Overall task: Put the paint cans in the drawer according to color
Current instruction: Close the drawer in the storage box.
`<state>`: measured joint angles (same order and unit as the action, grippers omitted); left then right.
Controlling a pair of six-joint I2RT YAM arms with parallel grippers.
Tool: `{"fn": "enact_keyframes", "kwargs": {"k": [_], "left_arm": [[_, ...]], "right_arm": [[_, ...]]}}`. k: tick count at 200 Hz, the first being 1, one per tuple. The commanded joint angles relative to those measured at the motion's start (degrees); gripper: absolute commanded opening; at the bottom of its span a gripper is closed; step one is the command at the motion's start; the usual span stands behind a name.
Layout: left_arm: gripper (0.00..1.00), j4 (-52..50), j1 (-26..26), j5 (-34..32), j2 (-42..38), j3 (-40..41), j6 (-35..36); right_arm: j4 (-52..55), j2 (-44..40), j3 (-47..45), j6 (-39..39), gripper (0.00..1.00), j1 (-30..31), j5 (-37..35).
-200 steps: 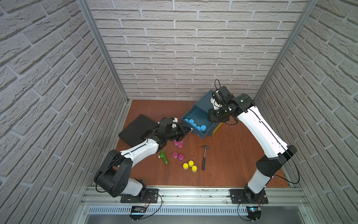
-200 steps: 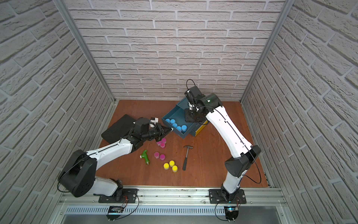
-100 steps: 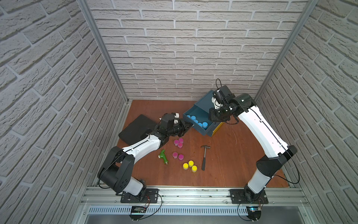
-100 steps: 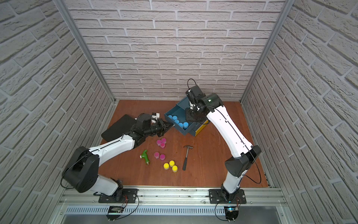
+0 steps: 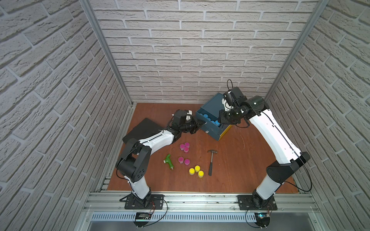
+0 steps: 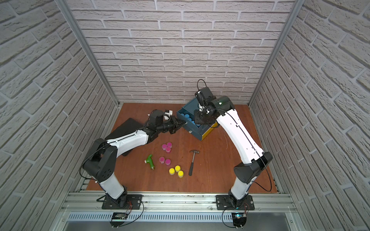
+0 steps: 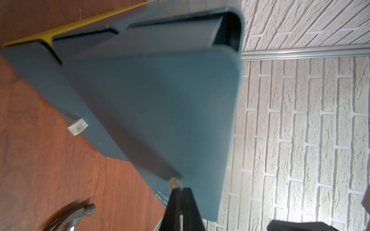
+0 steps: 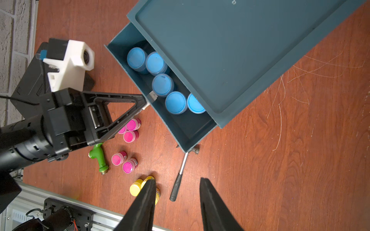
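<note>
- Left tool (image 8: 146, 101) pinched shut on drawer (image 8: 186, 128) knob (image 8: 153, 96), presumably to push it shut; blue cans (image 8: 162, 85) inside.
- Right tool (image 8: 177, 180) slightly open, empty, over drawer's cabinet (image 8: 220, 60).

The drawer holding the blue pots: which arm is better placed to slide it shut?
Left: the left end effector is shut on the small metal handle of the drawer; the right end effector hangs open over the cabinet, gripping nothing.
</note>
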<state>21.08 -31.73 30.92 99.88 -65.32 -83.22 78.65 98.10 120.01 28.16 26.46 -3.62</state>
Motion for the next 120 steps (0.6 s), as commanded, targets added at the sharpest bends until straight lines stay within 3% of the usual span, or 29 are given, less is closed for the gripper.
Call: {"fn": "enact_keyframes", "kwargs": {"k": [1,120], "left_arm": [[0.0,3.89,0.04,0.79,2.56,-3.46,1.52],[0.0,1.0,-0.62,1.96,10.72,-12.71,2.38]], "right_arm": [[-0.52,-2.95,0.8,0.67,0.42,-0.77,-1.35],[-1.68,-5.9,-2.78,0.49,0.41,-2.92,-0.7]]}}
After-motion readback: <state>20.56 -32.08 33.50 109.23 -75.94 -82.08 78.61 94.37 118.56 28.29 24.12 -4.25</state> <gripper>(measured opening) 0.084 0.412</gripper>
